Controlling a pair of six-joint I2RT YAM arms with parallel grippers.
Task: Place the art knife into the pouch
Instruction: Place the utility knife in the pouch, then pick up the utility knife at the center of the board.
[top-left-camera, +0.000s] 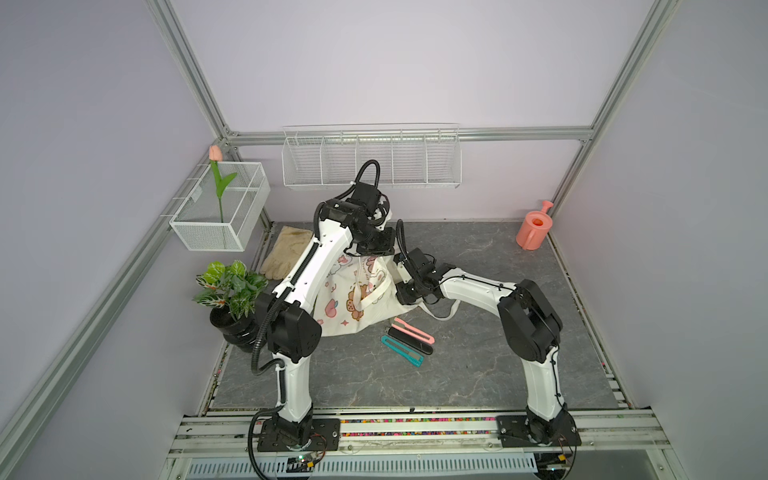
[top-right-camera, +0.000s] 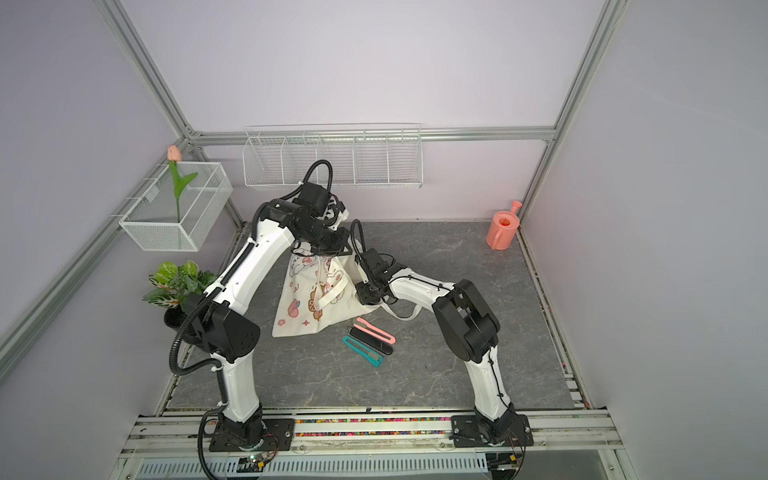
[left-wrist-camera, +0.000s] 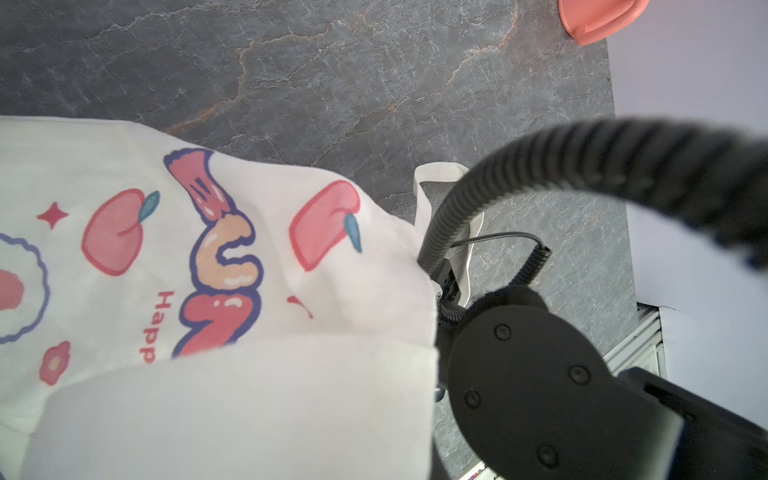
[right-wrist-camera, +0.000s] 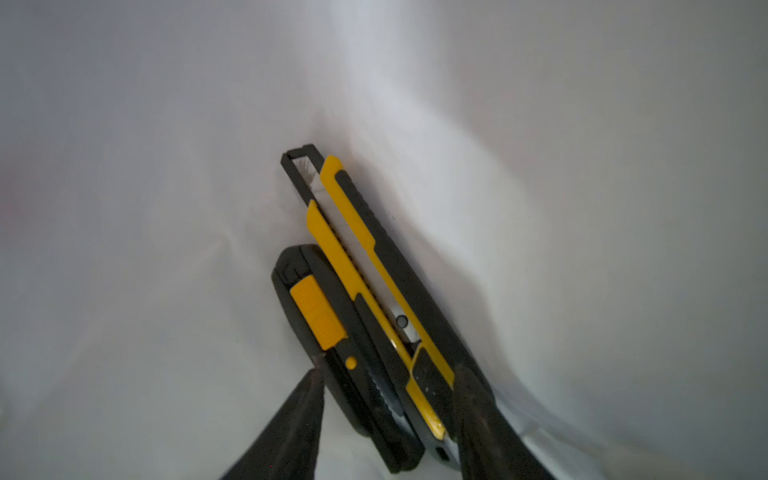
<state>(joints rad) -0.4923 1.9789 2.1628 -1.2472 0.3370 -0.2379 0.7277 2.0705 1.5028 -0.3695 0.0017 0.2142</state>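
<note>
The cream pouch (top-left-camera: 357, 299) (top-right-camera: 307, 299) is pulled up into a peak by its top edge, with my left gripper (top-left-camera: 365, 254) shut on the cloth. In the left wrist view the printed pouch (left-wrist-camera: 249, 249) hides the fingers. My right gripper (right-wrist-camera: 392, 370) is inside the pouch, its jaws spread apart. A long yellow-and-black art knife (right-wrist-camera: 374, 266) and a shorter black one with a yellow slider (right-wrist-camera: 320, 316) lie between the fingers against the white cloth. Pink (top-left-camera: 413, 330), black (top-left-camera: 411, 341) and teal (top-left-camera: 401, 351) knives lie on the table in front of the pouch.
A beige glove (top-left-camera: 286, 253) lies at the back left, beside a potted plant (top-left-camera: 230, 286). A pink watering can (top-left-camera: 534, 230) stands at the back right. Wire baskets hang on the left wall (top-left-camera: 220, 208) and the back wall (top-left-camera: 372, 160).
</note>
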